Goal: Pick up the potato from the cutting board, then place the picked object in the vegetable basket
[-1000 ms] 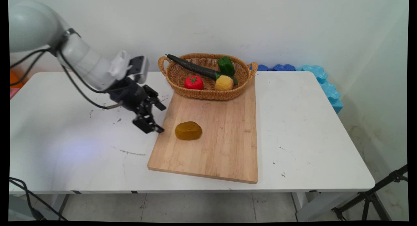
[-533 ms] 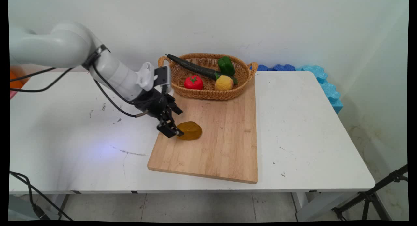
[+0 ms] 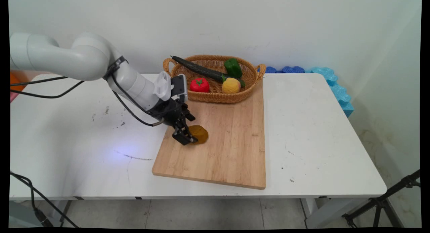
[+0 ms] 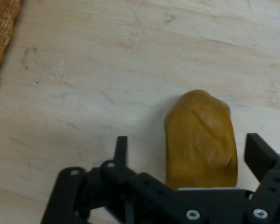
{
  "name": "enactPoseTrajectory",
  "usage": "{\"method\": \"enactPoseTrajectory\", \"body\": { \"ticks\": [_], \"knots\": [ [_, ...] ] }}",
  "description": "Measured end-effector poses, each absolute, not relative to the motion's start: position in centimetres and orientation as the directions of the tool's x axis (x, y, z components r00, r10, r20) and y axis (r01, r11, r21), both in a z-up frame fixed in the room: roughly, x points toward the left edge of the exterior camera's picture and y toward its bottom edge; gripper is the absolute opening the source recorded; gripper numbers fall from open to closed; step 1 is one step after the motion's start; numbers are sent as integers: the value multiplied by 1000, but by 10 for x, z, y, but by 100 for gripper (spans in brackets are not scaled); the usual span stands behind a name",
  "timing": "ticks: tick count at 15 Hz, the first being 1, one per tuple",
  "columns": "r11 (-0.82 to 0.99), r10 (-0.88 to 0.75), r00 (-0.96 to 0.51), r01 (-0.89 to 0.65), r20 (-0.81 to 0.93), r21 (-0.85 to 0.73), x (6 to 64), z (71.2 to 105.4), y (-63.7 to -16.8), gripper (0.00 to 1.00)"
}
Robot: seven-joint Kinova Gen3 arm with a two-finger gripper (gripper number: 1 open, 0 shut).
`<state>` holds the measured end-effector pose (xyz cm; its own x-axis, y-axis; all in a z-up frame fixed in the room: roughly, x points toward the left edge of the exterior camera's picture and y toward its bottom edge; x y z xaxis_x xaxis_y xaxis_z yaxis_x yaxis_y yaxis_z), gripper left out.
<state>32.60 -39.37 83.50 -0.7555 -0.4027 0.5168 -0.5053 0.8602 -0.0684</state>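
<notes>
Two black fingers of the claw (image 4: 184, 158) stand apart, open, on either side of the brown-yellow, rounded, potato-like lump (image 4: 201, 140), and they do not appear to press it. The lump lies on the pale wooden cutting board (image 3: 228, 149), toward the board's left edge, in the middle part of the white table (image 3: 319, 132).

The lump is not centred between the fingers: in the hand view it sits closer to the right finger (image 4: 259, 154), while the left finger (image 4: 121, 149) is well apart from it. I judge that closing from here could push the lump sideways on the smooth board, or make it roll out, because its surface is curved and uneven. The woven wicker basket with vegetables (image 3: 215, 95) stands at the board's far edge, away from the claw.
</notes>
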Motion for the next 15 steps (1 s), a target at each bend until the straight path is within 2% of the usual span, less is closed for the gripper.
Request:
{"method": "enactPoseTrajectory", "body": {
  "ticks": [1, 2, 9, 15],
  "knots": [
    [860, -403, -756, -506, 516, -71, 324, 833, -394, 100],
    [859, -403, -757, -507, 515, -73, 323, 831, -394, 0],
    [857, -400, -756, -509, 518, -80, 314, 829, -399, 0],
    [854, -362, -737, -508, 571, -115, 305, 858, -421, 0]
  ]
}}
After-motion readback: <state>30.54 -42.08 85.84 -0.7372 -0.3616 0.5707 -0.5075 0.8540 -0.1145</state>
